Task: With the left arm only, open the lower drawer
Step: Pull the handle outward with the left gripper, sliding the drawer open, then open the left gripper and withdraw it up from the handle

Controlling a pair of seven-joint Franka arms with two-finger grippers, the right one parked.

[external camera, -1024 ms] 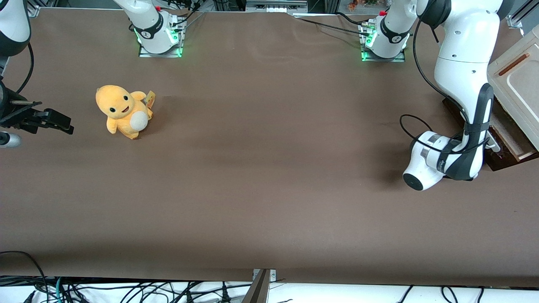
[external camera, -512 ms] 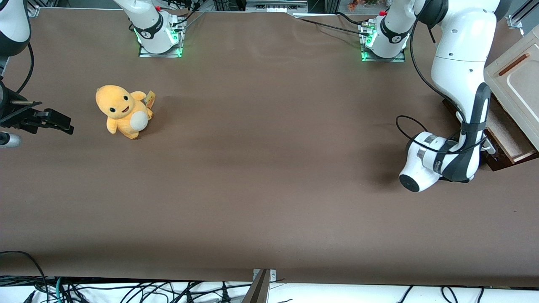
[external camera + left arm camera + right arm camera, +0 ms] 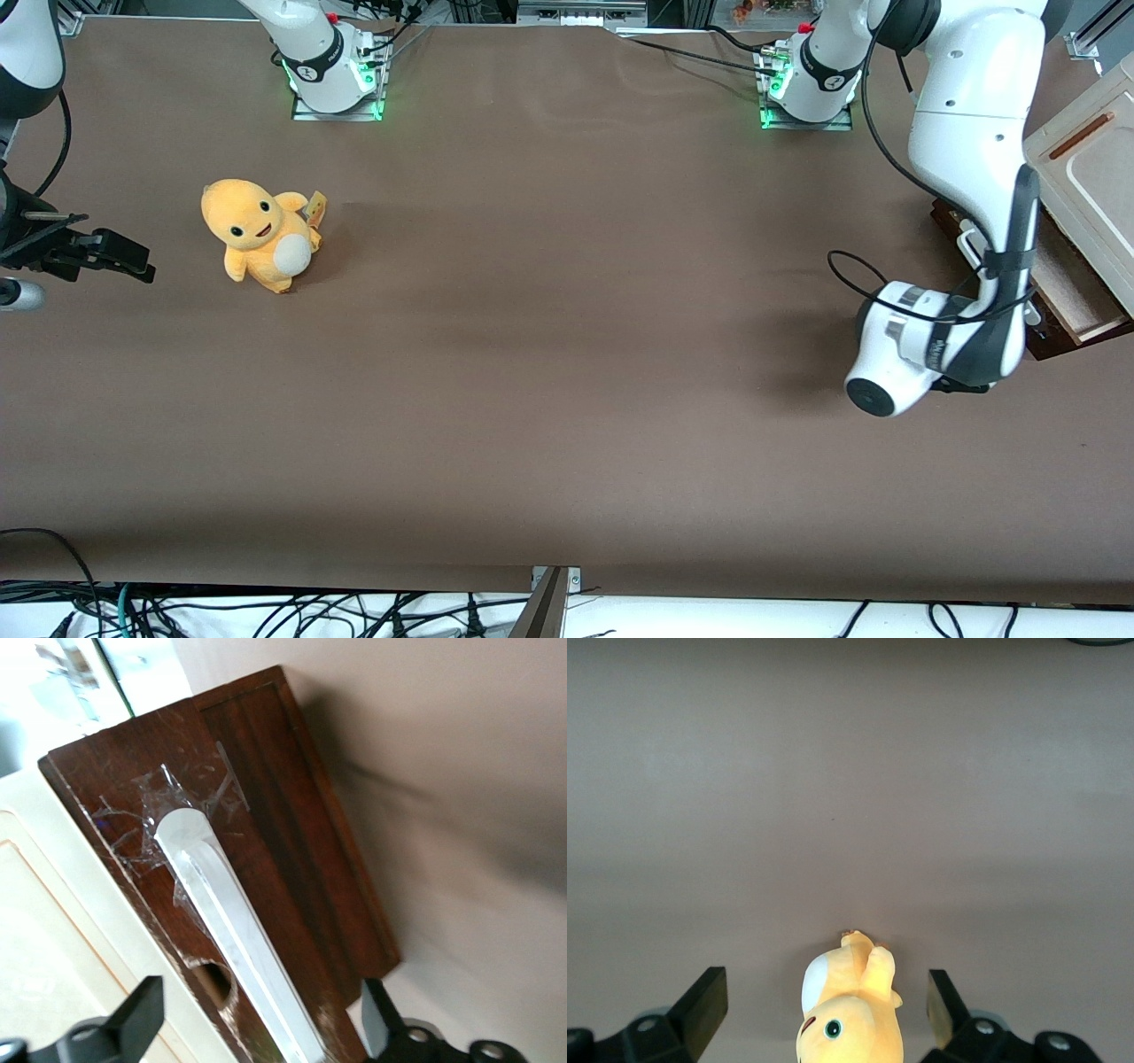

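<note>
Fingers spread wide, nothing held, one on either side of the long white bar handle, neither touching it. Gripper poised close over the front of the lower drawer, at the working arm's end of the counter.

Seen from the front: left arm bent down low in front of the cabinet, wrist just beside the drawer, which already stands out from under the cream-white top. Pale interior visible; nothing to be seen in the part that shows.

Step in hand, by judgement: either release after a pull or alignment for a grasp; cannot tell which. Next, if more opening is wanted: close on the bar squarely, then draw straight along the drawer's travel.

Yellow plush toy well apart, toward the parked arm's end.
</note>
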